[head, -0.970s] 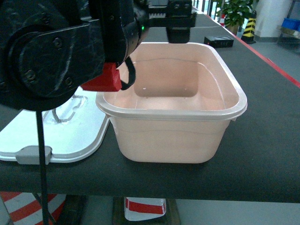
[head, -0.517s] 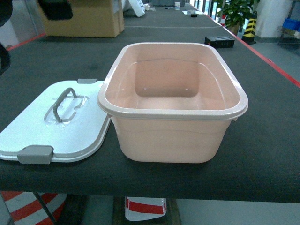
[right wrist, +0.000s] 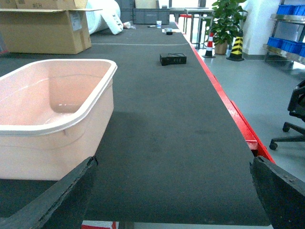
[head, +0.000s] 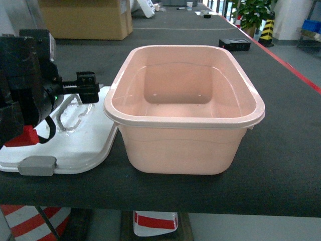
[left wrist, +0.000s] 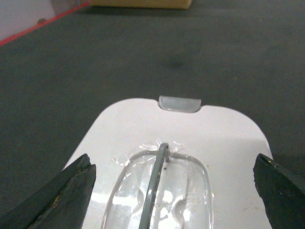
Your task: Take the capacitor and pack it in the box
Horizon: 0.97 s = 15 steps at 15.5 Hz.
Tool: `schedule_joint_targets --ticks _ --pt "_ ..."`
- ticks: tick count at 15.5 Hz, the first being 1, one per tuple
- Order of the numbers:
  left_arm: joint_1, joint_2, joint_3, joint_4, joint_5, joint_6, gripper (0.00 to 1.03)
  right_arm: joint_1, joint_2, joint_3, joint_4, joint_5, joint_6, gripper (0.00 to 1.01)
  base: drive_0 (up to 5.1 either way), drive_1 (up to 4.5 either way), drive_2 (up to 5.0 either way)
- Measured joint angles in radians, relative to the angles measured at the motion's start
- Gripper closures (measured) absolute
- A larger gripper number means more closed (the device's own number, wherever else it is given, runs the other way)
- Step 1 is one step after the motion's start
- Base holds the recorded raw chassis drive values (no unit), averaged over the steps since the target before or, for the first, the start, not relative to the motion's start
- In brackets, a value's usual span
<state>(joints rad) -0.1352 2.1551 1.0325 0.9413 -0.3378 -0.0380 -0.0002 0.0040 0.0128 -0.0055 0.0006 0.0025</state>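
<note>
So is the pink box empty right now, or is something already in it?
Empty. The head view looks straight into the box: bare pink floor and walls, nothing inside. Its lid lies beside it.

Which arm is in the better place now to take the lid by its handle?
Left, probably. The left pincer hangs open over the lid, its fingers either side of the handle. The right pincer is open in front of the table's near edge, on the far side of the box.

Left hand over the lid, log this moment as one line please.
left hand: open, above lid handle | right hand: open, holding nothing | box: open, no capacitor visible inside | lid: flat on table beside box
</note>
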Motion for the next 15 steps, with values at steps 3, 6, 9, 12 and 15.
schedule_joint_targets --ticks 3,6,9,12,15 --pt "0.012 0.037 0.019 -0.019 0.019 -0.028 0.05 0.0 0.0 0.0 0.0 0.0 0.0 0.03 0.0 0.0 0.0" --pt "0.045 0.116 0.047 -0.044 0.066 -0.064 0.05 0.0 0.0 0.0 0.0 0.0 0.0 0.03 0.0 0.0 0.0" --pt "0.057 0.16 0.082 -0.004 0.105 -0.051 0.13 0.0 0.0 0.0 0.0 0.0 0.0 0.03 0.0 0.0 0.0" --pt "0.053 0.163 0.112 -0.032 0.121 -0.033 0.51 0.0 0.0 0.0 0.0 0.0 0.0 0.03 0.0 0.0 0.0" --pt "0.051 0.165 0.112 -0.053 0.109 -0.033 0.85 0.0 0.0 0.0 0.0 0.0 0.0 0.03 0.0 0.0 0.0"
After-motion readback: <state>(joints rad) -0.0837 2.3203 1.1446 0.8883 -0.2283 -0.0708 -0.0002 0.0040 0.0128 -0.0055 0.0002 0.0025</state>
